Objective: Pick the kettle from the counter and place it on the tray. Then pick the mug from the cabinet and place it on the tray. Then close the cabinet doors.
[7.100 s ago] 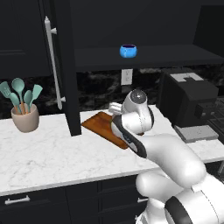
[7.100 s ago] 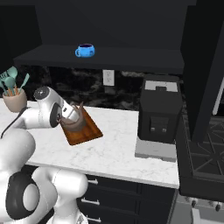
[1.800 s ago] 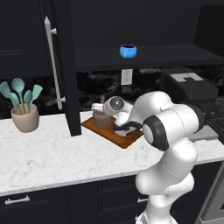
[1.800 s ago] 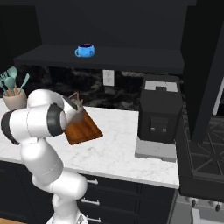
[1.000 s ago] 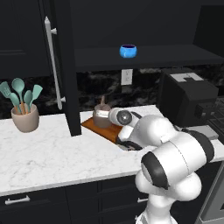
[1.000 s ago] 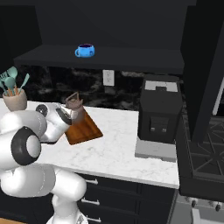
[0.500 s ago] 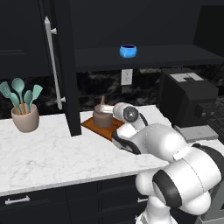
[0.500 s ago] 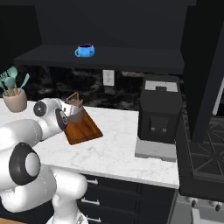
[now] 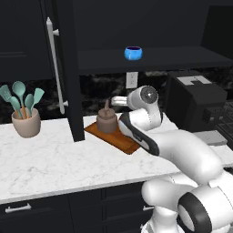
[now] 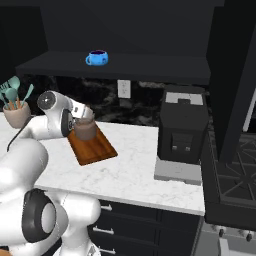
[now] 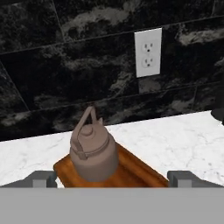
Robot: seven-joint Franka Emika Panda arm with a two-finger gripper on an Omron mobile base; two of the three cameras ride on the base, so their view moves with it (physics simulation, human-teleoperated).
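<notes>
The claw (image 11: 112, 177) stands with its jaws spread wide and nothing between them — the two dark finger tips (image 11: 41, 177) sit far apart at the bottom of the hand view, one to each side of the kettle (image 11: 92, 151). The kettle stands upright just ahead of the claw, apart from both tips, resting on the tray (image 11: 133, 171), its arched handle raised. In the left base view the claw (image 9: 119, 100) hangs just beside and slightly above the kettle (image 9: 107, 120), which sits at the back end of the tray (image 9: 123, 139); the tray lies flat on the counter (image 9: 54, 159), angled to its edge. Beyond the kettle, straight ahead of the claw, the dark veined wall carries a white outlet (image 11: 148, 52). Well above the claw, the blue mug (image 9: 133, 53) rests on the shelf of the cabinet (image 9: 154, 59), upright, its handle turned to one side in the right base view (image 10: 97, 58). One of the cabinet doors (image 9: 68, 68) stands swung open, edge-on, with its long bar handle (image 9: 54, 68) facing away from the claw. Farther off past that door, a beige pot of teal utensils (image 9: 25, 116) stands on the counter, and on the claw's other side sits a black coffee machine (image 10: 182, 135).
</notes>
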